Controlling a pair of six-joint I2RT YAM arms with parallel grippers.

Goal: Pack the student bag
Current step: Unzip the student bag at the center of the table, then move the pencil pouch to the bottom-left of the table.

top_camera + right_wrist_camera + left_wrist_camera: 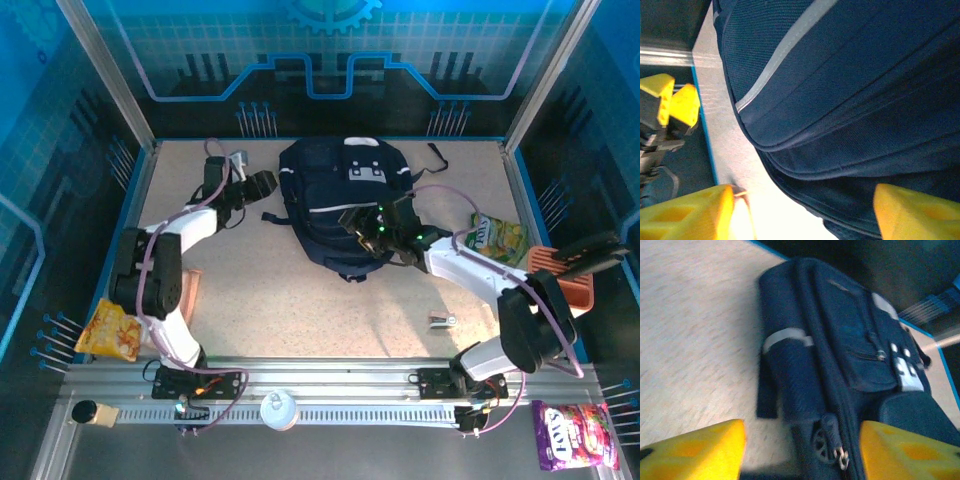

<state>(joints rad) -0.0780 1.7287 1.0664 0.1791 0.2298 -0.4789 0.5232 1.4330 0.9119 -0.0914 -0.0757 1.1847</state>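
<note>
Left gripper [802,445] spread, right gripper [805,210] spread; student bag [335,205] navy, pale stripes, grey front patch.

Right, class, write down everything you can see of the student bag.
The student bag is a dark navy fabric backpack with thin pale stripes, a grey-white front patch, zipped pockets and black straps. It lies flat, front up, on the table, toward its far side. The open right claw is over its near edge; contact unclear.
</note>
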